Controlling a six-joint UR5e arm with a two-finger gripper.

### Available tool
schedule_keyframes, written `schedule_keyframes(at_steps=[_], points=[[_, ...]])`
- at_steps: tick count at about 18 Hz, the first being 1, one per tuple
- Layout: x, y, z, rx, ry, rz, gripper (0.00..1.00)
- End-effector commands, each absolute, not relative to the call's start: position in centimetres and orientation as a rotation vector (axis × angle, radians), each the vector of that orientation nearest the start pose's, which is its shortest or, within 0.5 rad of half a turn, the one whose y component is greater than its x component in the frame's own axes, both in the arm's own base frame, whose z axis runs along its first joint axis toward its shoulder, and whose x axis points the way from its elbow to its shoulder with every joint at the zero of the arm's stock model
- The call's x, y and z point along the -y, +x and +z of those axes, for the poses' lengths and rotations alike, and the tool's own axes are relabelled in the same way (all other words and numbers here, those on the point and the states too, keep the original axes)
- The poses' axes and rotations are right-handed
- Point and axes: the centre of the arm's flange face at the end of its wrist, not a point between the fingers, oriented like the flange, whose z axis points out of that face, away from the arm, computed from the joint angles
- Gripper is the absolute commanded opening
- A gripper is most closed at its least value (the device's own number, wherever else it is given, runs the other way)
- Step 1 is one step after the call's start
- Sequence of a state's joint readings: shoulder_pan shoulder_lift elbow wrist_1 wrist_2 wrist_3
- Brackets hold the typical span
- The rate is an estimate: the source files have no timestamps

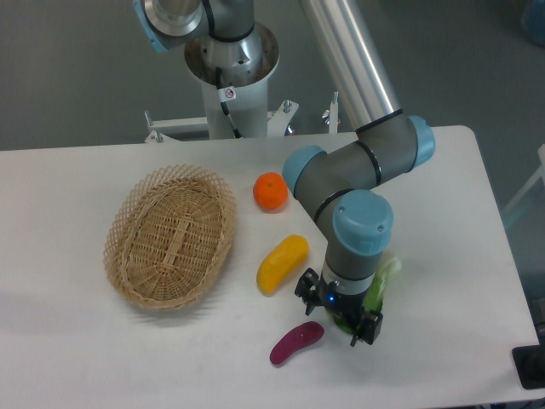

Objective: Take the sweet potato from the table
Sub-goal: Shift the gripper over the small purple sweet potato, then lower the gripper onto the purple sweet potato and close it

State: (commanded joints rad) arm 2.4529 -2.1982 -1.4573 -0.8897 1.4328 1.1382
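The sweet potato is a small dark purple oblong lying on the white table near the front edge. My gripper hangs just right of the sweet potato's upper end, close above the table. Its two fingers stand apart, so it is open, and nothing is held between them. The wrist hides part of the surface behind it.
A green leafy vegetable lies right behind the gripper, partly hidden by it. A yellow oblong vegetable lies up and left of the sweet potato. An orange fruit sits further back. A wicker basket stands at the left.
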Motion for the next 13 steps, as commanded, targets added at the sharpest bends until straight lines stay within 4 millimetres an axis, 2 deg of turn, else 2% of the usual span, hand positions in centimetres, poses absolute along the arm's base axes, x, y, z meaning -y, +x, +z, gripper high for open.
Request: schedule_keyframes(at_steps=[3, 9, 13], points=[[-57.0, -45.0, 22.3, -0.405, -2.911, 0.092, 1.0], [-59.7, -42.1, 20.5, -0.458, -2.909, 0.07, 1.0], [-60.1, -41.5, 19.7, -0.469, -2.92, 0.071, 1.0]])
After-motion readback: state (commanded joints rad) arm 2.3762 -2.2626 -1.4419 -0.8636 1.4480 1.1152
